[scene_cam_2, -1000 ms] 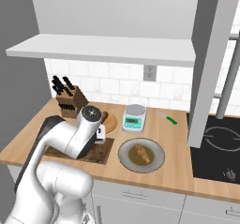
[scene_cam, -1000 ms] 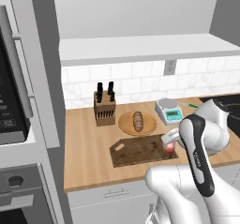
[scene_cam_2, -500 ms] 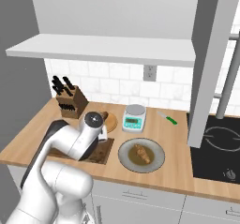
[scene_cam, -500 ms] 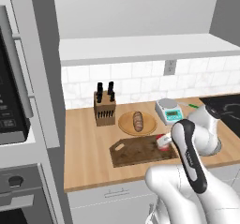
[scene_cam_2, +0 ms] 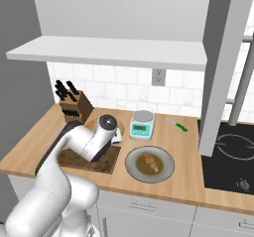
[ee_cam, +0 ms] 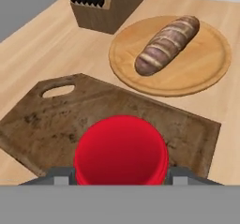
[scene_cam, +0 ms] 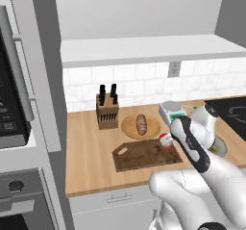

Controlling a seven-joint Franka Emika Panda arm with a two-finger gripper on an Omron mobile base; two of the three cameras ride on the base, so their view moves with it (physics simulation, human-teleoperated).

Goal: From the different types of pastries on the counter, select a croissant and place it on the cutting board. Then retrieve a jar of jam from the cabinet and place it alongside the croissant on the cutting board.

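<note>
The tool (ee_cam: 121,178) is closed on the jar of jam (ee_cam: 121,155), whose red lid sits right between the finger tips in the hand view. The jar appears upright, lid toward the camera; being squat and round, it has no long axis to speak of. Just beyond and under the tool lies the cutting board (ee_cam: 56,124), its long side running left to right across the hand view, with the slot handle at the far left end. The visible part of the board is bare.

The step in hand looks like the jam placement: the next move would call for lowering the jar onto the board and releasing it.

Farther out, a dark scored loaf (ee_cam: 166,44) lies slantwise on a round wooden plate (ee_cam: 211,73). The croissant (scene_cam_2: 150,162) sits on a grey plate (scene_cam_2: 131,164) on the bench (scene_cam_2: 183,181), to the tool's right, so that step seems undone.
</note>
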